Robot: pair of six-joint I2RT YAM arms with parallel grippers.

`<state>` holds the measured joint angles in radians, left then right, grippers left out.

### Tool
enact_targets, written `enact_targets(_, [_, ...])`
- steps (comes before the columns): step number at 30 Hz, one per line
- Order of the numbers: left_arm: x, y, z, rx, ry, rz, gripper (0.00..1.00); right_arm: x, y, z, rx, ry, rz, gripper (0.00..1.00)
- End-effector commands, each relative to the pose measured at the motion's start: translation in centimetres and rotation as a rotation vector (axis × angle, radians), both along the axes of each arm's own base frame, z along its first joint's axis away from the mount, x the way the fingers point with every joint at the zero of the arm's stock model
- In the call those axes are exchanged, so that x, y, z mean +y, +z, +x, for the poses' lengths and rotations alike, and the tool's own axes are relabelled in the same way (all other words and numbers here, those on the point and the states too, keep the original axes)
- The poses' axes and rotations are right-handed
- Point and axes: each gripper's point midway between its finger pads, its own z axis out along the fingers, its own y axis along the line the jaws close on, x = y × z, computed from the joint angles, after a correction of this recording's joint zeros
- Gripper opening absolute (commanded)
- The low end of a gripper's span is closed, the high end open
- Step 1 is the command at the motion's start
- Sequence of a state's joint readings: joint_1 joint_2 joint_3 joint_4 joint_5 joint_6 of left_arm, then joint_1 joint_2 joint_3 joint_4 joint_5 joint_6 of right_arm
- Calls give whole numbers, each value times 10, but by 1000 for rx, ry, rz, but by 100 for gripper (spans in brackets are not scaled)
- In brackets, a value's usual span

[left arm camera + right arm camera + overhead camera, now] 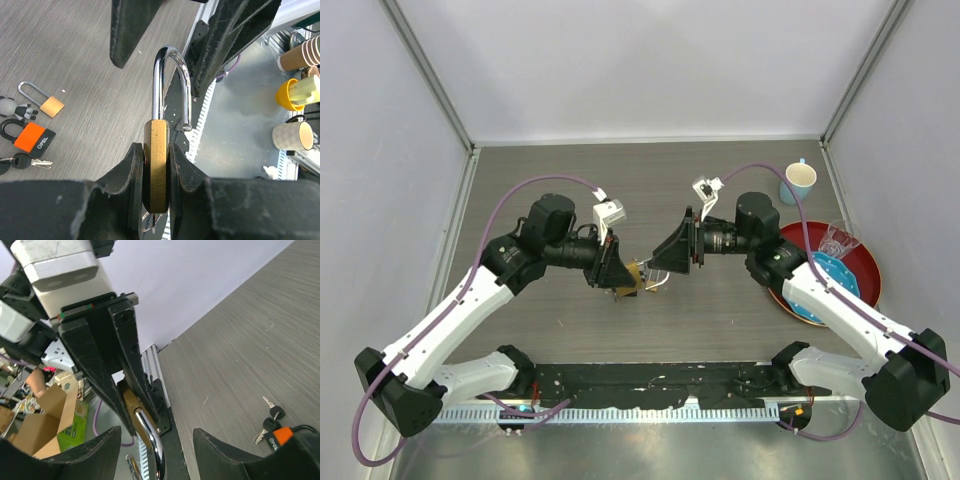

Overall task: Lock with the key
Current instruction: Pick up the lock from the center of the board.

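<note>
My left gripper [156, 152] is shut on the brass body of a padlock [156, 170], held above the table near its middle [636, 276]. The chrome shackle [172, 85] stands open, its free end out of the body. Under the body a key ring [148, 226] with a thin metal piece shows; whether that is the key I cannot tell. My right gripper [157, 452] is open, one finger on each side of the shackle [152, 440] without touching it. Its fingers [132, 30] show at the top of the left wrist view.
On the table lie a small brass padlock [47, 104], an orange padlock [32, 137] and loose keys [31, 162]. A cup [798, 182] stands at the back right, near a red plate [868, 285] with a clear glass and a blue item.
</note>
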<state>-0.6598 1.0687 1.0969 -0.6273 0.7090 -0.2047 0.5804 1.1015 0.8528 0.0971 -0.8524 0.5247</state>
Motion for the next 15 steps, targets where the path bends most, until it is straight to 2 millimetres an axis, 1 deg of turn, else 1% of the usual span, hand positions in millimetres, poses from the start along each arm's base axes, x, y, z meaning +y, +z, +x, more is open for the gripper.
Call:
enact_targets(1, [-8, 43, -4, -103, -63, -132, 0, 0, 15, -21, -70, 123, 52, 62])
enact_targets(3, [-9, 43, -4, -105, -64, -136, 0, 3, 12, -25, -67, 150, 54, 57])
enact_targets(8, [-14, 46, -2, -101, -67, -165, 0, 10, 7, -26, -57, 152, 46, 46])
enact_targets(11, [-15, 47, -2, -104, -72, -182, 0, 15, 5, -24, -48, 145, 45, 32])
enact_targets(12, [-16, 47, -2, -100, -72, -184, 0, 16, 6, -25, -51, 148, 53, 20])
enact_targets(14, [-17, 46, -1, -103, -67, -189, 0, 17, 4, -22, -44, 127, 53, 8])
enact_targets(15, [-16, 46, -1, -103, -64, -190, 0, 17, 9, -21, -46, 118, 75, 2])
